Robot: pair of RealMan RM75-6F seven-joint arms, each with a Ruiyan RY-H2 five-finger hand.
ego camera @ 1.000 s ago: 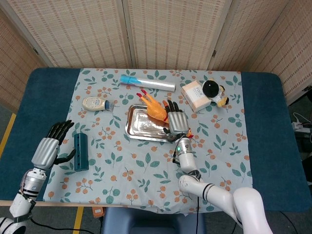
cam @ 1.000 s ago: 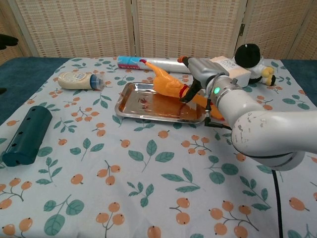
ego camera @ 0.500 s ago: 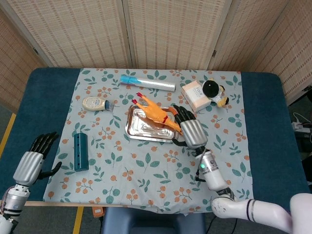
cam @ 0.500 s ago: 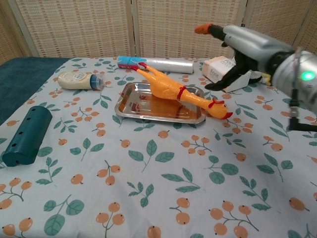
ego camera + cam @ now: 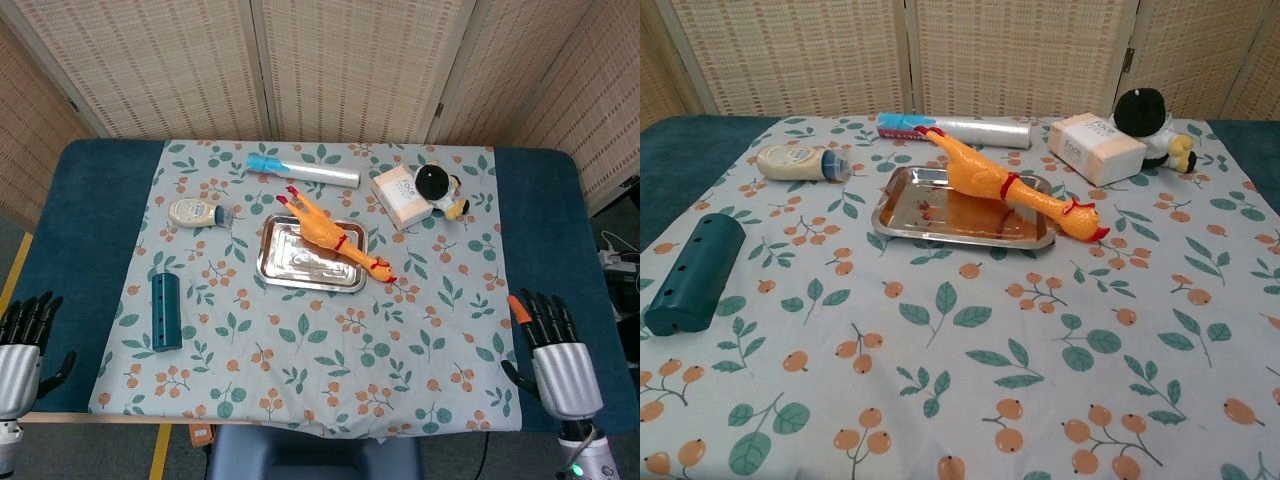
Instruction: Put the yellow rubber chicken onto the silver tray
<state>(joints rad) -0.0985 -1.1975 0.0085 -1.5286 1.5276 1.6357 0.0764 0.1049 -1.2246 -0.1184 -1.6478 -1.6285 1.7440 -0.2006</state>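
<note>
The right hand point(image 5: 560, 365) has let go of the yellow rubber chicken point(image 5: 327, 234) and pulled all the way back: a second ago it was over the silver tray point(image 5: 290, 262) with the toy in its grasp, half a second ago it was lifting clear just right of the tray, and now it sits at the near right edge of the table, well apart from everything, fingers spread and holding nothing. The left hand point(image 5: 20, 345) has likewise dropped back to the near left corner, fingers apart and empty; neither hand shows in the chest view.

The chicken now lies by itself, diagonally across the tray. Its body rests on the tray's far right part, its red feet stick out past the far rim toward the roll of cling film point(image 5: 305, 171), and its head and beak overhang the near right corner onto the leaf-print tablecloth point(image 5: 300, 350). It has stayed put between the last two moments, so it looks settled.

Judging by this, the placement is done: the toy is carried by the tray, released, and both arms are retired.
</note>
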